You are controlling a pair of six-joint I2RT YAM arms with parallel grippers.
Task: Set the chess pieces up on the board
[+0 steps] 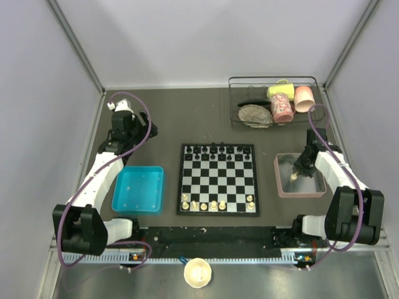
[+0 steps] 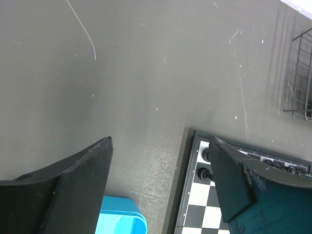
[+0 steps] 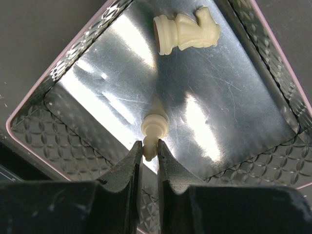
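The board [image 1: 218,177] lies in the middle of the table, with a row of black pieces along its far edge. Several cream chess pieces [image 1: 214,204] stand along its near row. My right gripper [image 1: 295,171] is low inside the pinkish-grey tray [image 1: 302,194]. In the right wrist view it [image 3: 149,148] is shut on the top of a small cream piece [image 3: 154,127]. A cream knight [image 3: 187,31] lies on its side further in the tray. My left gripper [image 1: 121,118] is at the far left, away from the board. In the left wrist view it [image 2: 161,140] is open and empty.
A blue tray [image 1: 138,189] sits left of the board and shows in the left wrist view [image 2: 119,217]. A wire rack [image 1: 274,103] with cups and a plate stands at the back right. A cream bowl [image 1: 197,272] sits at the near edge.
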